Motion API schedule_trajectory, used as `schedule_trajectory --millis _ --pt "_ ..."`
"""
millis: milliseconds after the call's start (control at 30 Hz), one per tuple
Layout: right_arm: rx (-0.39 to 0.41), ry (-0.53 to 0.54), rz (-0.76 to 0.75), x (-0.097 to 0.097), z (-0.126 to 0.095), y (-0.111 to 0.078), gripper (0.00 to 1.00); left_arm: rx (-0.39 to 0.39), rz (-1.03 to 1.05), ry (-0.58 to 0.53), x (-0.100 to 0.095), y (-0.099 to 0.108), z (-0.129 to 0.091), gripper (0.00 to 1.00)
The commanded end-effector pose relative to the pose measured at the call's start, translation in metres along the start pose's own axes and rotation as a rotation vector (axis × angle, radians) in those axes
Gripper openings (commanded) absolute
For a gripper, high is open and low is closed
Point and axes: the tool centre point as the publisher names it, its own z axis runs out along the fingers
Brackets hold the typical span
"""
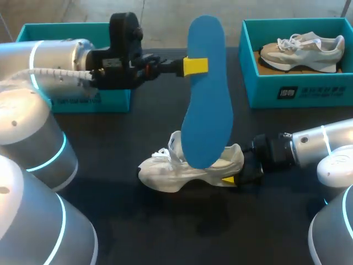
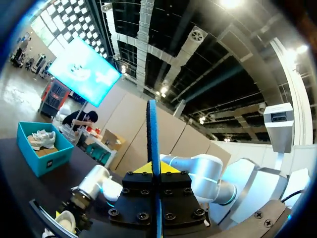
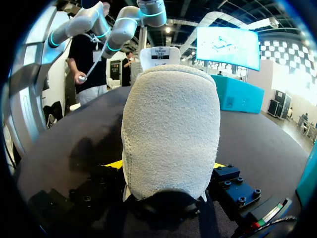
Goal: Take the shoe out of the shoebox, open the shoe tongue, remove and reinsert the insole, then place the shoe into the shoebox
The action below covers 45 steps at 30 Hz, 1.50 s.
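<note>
The left gripper [image 1: 194, 66] is clamped on the blue insole [image 1: 205, 94] about a third of the way down. In the left wrist view, the insole [image 2: 152, 144] stands edge-on between the fingers of the gripper [image 2: 154, 169]. The insole stands almost upright, its long axis running 12 to 6 o'clock, and its lower end hangs in front of the collar of the white shoe [image 1: 185, 170].

The shoe lies at 6 o'clock from the left gripper, toe at 9 and heel at 3. Reinsertion therefore probably means lowering and tipping the insole toward 9.

The right gripper [image 1: 236, 178] pinches the heel from 3 o'clock. The right wrist view shows the suede heel [image 3: 171, 134] held between both yellow tips of that gripper [image 3: 166, 164].

The shoe rests on the black table [image 1: 110, 221]. The left shoebox [image 1: 60, 31] sits at 10 o'clock. The right shoebox [image 1: 331, 91], at 2 o'clock, holds a grey sneaker [image 1: 300, 52]. Both boxes are well apart from the shoe.
</note>
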Motion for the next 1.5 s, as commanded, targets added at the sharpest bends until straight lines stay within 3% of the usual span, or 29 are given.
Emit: schedule_trajectory --millis 33,933,1500 --pt "0.002 -0.002 -0.001 0.001 0.000 0.001 0.00 0.007 -0.025 -0.003 0.013 0.010 -0.017 0.00" --pt "0.002 -0.002 -0.001 0.001 0.000 0.001 0.00 0.064 -0.186 0.009 0.026 0.028 -0.023 0.00" --pt "0.002 -0.002 -0.001 0.001 0.000 0.001 0.00 0.065 -0.185 0.009 0.026 0.028 -0.022 0.00"
